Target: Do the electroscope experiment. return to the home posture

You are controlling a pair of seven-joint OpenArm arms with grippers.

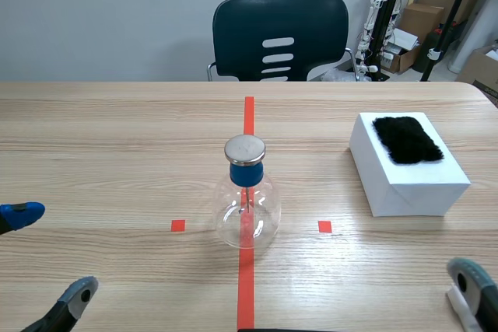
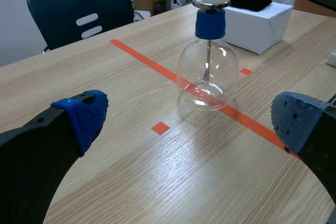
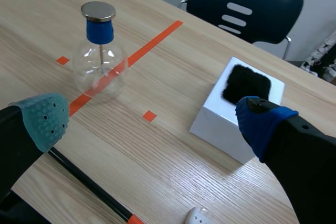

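Note:
The electroscope (image 1: 247,201), a clear glass flask with a blue stopper and a flat metal cap (image 1: 245,148), stands upright on the red tape line at the table's middle. To its right a white box (image 1: 420,184) carries a black fur patch (image 1: 406,139) on top. My left gripper (image 1: 48,254) is open low at the near left, well short of the flask (image 2: 206,74) and holding nothing. In the right wrist view my right gripper (image 3: 152,121) is open and holds nothing, back from the flask (image 3: 100,64) and the box (image 3: 220,119).
A black rod (image 3: 89,184) with an orange end lies on the table under my right gripper, beside a small white object (image 3: 197,216). A dark chair (image 1: 280,36) stands behind the far table edge. Cardboard boxes and stands (image 1: 405,29) fill the back right.

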